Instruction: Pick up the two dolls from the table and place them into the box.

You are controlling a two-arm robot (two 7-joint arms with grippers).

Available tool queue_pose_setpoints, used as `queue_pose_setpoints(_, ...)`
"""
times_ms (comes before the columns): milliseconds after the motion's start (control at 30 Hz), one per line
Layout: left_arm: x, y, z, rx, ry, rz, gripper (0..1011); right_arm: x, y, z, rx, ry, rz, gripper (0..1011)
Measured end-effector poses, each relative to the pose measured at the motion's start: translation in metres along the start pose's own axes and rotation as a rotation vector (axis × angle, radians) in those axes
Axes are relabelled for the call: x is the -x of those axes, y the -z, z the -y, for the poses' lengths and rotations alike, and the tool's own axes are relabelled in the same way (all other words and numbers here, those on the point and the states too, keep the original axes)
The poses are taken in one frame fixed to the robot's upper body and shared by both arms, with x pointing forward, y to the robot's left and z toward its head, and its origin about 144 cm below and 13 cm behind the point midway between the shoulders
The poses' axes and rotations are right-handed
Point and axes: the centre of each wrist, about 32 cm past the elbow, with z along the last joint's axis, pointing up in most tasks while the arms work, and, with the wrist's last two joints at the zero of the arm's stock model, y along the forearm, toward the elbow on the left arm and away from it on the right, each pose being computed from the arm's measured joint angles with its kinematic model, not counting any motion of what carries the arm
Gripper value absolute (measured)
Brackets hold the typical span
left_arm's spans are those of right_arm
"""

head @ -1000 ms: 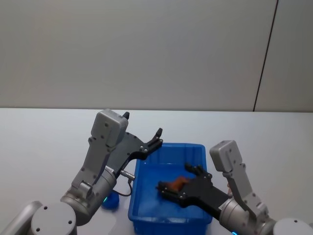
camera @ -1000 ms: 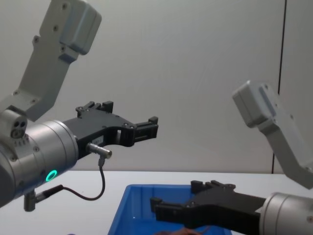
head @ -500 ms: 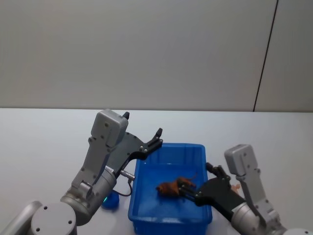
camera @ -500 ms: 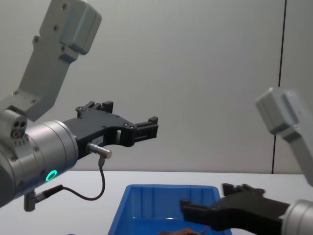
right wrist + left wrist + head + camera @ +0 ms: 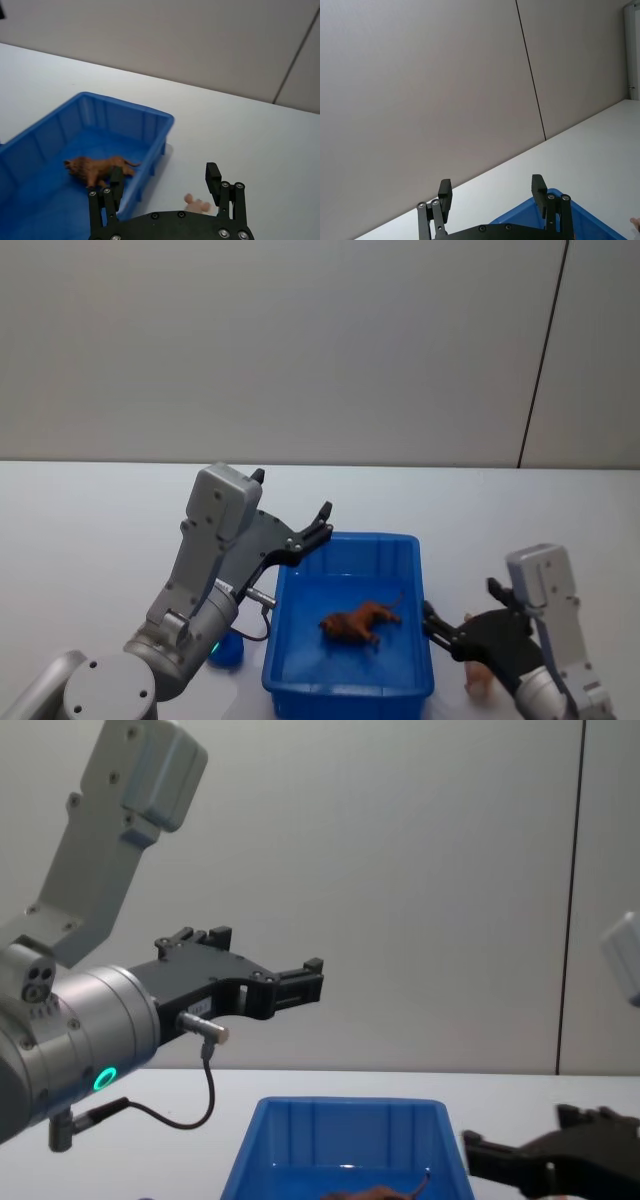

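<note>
**Brown doll.** The brown doll [image 5: 358, 621] is lying inside the box [image 5: 345, 538], about mid-floor. Its long axis is running left to right, with the right end slanting slightly toward the far side. The shaggy head is pointing left and the thin tail is trailing toward the far right wall. Its legs are reaching toward the near wall. Whether it is standing or lying on its side cannot be told.

**Pink pig doll.** The pink pig doll [image 5: 478, 678] is sitting on the worktop [image 5: 100, 510] to the right of the box, near its near right corner and apart from the wall. The right gripper [image 5: 460, 598] is covering much of it, so which way it is facing cannot be told.

**Box.** The box is standing with its long axis running near to far. In the chest view its near part is being cut off by the lower edge, and the brown doll's back and tail are just showing there.

**Right gripper.** It is hovering low beside the box's right wall, above the pig. Its fingers are spread wide, gripping nothing and pointing left toward the box.

**Left gripper.** The left gripper [image 5: 291, 493] is hanging raised over the box's far left corner. Its fingers are wide apart, gripping nothing and pointing toward the far right.
</note>
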Motion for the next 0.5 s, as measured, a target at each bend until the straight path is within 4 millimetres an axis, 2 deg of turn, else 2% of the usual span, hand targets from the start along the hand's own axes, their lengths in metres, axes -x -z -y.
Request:
queue_pose_setpoints(267,0.000,0.000,0.000,0.000,0.000,0.000,1001,-0.001,0.004,0.010,0.048,0.117,0.005,1001)
queue_pose_setpoints(500,0.000,0.000,0.000,0.000,0.000,0.000,1002,-0.001,0.007,0.014,0.087,0.153,0.005,1001)
